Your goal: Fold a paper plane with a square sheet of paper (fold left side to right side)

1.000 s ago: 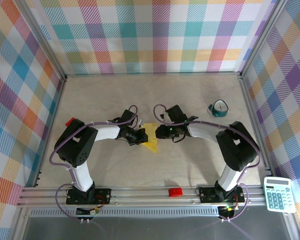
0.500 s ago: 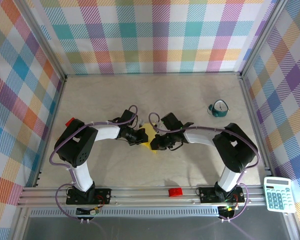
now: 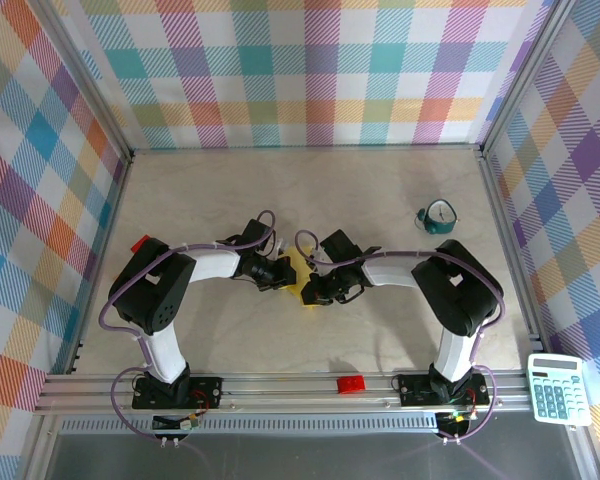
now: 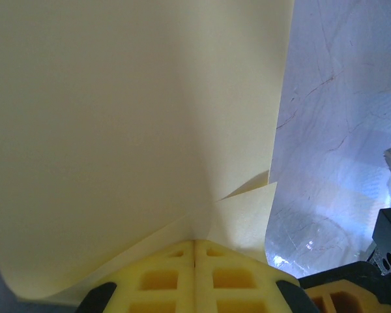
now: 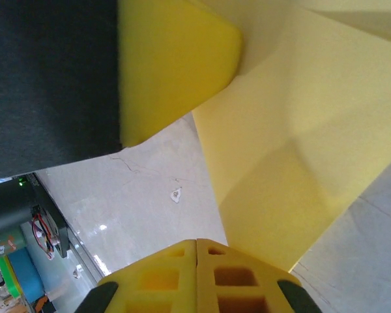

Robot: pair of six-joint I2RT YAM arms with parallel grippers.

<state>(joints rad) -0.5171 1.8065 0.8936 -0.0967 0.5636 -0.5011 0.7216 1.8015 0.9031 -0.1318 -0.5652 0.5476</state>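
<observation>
While the flimsy yellow square paper sheet (image 4: pixel 117 130) is being edge-pinched by the left claw (image 4: pixel 195 242), the right claw (image 5: pixel 196 241) is being held shut.

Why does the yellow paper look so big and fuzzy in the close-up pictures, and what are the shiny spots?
Left wrist view: the paper is very close to the lens, so it looks huge and soft, with a shadow band down its middle; the table glares bluish-white. Right wrist view: paper also close and soft, small glints on the table. Top external view: even light, sharp.
</observation>
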